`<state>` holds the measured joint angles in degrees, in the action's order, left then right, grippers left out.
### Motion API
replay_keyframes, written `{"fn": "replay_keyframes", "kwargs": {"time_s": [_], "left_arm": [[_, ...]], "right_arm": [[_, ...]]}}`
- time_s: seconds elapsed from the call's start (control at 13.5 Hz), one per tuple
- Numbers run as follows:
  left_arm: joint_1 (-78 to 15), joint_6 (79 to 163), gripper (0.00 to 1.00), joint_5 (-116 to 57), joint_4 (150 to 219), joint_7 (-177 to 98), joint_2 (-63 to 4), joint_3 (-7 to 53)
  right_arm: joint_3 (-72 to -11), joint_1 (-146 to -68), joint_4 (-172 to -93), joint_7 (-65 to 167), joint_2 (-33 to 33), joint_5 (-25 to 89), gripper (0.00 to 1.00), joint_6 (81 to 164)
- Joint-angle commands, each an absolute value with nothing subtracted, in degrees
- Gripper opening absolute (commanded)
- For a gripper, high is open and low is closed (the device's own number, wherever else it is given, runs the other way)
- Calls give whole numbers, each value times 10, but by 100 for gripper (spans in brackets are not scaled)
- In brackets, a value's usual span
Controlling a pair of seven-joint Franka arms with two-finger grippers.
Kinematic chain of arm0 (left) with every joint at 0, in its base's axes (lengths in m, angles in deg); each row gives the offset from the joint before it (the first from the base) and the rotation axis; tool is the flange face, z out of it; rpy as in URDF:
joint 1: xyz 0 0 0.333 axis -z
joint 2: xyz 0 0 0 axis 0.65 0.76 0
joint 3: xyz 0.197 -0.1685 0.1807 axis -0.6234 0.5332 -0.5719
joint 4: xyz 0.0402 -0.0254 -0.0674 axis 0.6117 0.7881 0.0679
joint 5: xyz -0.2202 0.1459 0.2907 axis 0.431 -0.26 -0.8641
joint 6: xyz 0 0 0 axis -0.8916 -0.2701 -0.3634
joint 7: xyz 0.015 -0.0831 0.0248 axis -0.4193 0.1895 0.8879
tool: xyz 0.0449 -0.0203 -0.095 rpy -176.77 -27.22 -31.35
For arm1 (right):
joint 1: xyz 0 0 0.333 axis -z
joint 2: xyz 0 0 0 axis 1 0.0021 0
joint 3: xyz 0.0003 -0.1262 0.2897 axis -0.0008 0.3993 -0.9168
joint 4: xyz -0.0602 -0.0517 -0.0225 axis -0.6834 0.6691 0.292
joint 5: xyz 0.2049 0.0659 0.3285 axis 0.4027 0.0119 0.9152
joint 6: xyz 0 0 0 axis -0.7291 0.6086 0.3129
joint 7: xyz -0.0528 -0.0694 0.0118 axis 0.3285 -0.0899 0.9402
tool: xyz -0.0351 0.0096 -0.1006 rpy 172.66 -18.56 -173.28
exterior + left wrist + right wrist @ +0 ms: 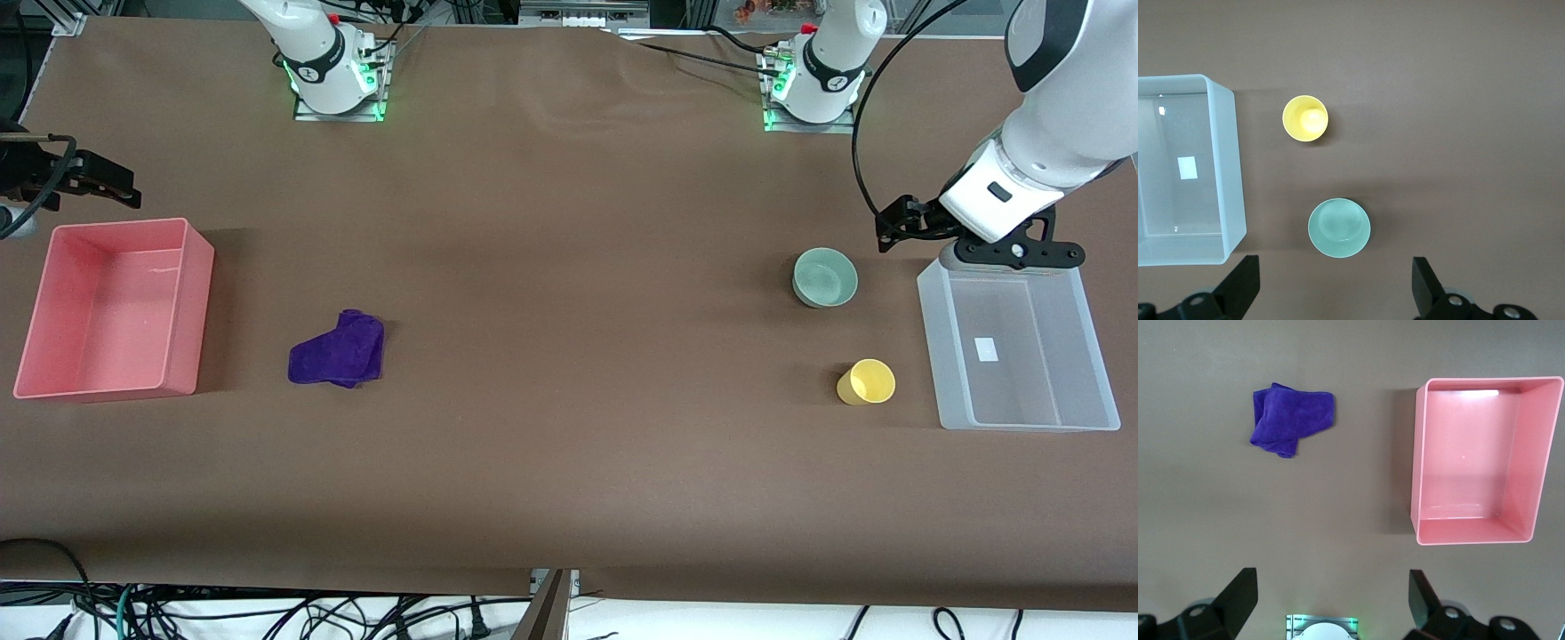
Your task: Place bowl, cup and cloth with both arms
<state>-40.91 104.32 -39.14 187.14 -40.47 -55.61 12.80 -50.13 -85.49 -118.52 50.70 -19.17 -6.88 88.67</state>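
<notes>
The pale green bowl (pixel 825 277) stands upright on the brown table toward the left arm's end. The yellow cup (pixel 867 382) stands nearer to the front camera than the bowl. The purple cloth (pixel 338 349) lies crumpled toward the right arm's end. My left gripper (pixel 1013 255) hangs high over the clear bin's edge, open and empty. In the left wrist view the bowl (pixel 1339 227) and cup (pixel 1305 118) show below the left gripper (pixel 1336 293). My right gripper (pixel 27 173) hangs high beside the pink bin, open and empty (pixel 1333 607). The cloth (pixel 1290 417) shows in its wrist view.
A pink bin (pixel 111 307) stands empty beside the cloth at the right arm's end; it also shows in the right wrist view (pixel 1531 460). A clear plastic bin (pixel 1018 347) stands empty beside the bowl and cup, and shows in the left wrist view (pixel 1228 167).
</notes>
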Motion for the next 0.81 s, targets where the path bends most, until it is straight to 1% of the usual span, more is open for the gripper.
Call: {"fn": "replay_keyframes", "kwargs": {"time_s": [0.0,0.44,0.74], "left_arm": [[-402,1042,100,-377,1875,-400,-562,121],[-401,1042,100,-378,1874,-400,-562,123],[-402,1030,100,-378,1875,-406,-561,123]], "right_arm": [[-495,-860,-1188,508,-196,-59,100,886],[-495,-857,-1188,511,-194,-59,100,887],[-495,-859,-1193,505,-206,-60,100,888]]}}
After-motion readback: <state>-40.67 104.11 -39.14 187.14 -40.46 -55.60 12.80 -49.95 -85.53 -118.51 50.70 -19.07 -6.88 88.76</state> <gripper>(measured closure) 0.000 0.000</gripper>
